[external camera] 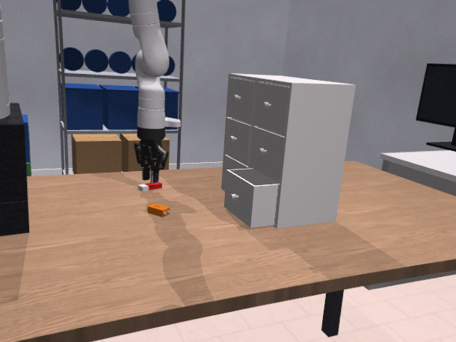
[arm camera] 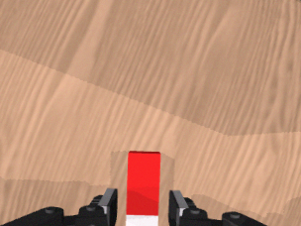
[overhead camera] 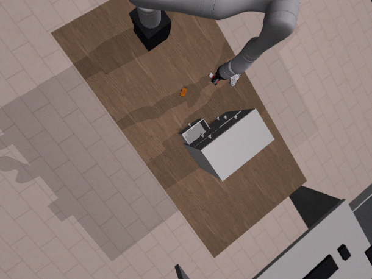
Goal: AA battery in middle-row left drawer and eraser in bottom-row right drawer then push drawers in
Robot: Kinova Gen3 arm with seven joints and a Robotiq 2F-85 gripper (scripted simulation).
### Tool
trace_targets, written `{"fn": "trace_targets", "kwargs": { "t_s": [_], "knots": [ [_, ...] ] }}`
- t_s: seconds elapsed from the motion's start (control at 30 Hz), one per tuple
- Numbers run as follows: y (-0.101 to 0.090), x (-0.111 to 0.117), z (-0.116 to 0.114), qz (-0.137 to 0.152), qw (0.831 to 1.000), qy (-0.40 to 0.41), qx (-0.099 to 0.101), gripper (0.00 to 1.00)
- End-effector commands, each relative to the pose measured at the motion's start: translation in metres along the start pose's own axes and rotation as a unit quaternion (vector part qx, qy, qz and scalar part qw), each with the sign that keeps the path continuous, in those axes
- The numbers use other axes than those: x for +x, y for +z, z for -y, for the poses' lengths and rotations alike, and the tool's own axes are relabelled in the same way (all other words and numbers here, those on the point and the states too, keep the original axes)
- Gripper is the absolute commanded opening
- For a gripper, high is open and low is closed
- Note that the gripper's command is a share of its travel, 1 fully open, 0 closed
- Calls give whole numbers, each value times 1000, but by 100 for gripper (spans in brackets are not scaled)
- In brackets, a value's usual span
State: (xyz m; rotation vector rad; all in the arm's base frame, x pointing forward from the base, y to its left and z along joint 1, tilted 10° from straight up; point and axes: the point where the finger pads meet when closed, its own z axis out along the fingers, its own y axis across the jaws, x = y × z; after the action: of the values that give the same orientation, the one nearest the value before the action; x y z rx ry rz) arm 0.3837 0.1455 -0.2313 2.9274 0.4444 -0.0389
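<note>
The eraser [overhead camera: 211, 75] [external camera: 156, 186] [arm camera: 144, 183], a block with a red sleeve and a white end, lies flat on the table. My gripper [overhead camera: 215, 81] [external camera: 151, 178] [arm camera: 143, 203] is part-way open and points down just above it. In the wrist view the fingertips stand either side of the eraser, with a gap on each side. The chest [overhead camera: 238, 144] [external camera: 314, 149] stands upright. Its bottom right drawer [overhead camera: 195, 134] [external camera: 265, 205] is pulled out and looks empty inside. The middle left drawer [external camera: 237, 147] looks pushed in. I see no AA battery; drawer insides other than the open one are hidden.
An orange block [overhead camera: 183, 92] [external camera: 157, 210] with two metal studs on one end lies on the table [overhead camera: 122, 91] [external camera: 93, 261], off to one side of the eraser. The black robot base [overhead camera: 152, 36] [external camera: 13, 168] stands at the table's other end from the chest.
</note>
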Motion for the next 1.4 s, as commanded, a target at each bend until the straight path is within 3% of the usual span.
{"fn": "trace_targets", "kwargs": {
  "t_s": [0.0, 1.37],
  "knots": [
    [-1, 1, 0, -1, 1000, 0, 0, 38],
    [3, 2, 1, -1, 1000, 0, 0, 38]
  ]
}}
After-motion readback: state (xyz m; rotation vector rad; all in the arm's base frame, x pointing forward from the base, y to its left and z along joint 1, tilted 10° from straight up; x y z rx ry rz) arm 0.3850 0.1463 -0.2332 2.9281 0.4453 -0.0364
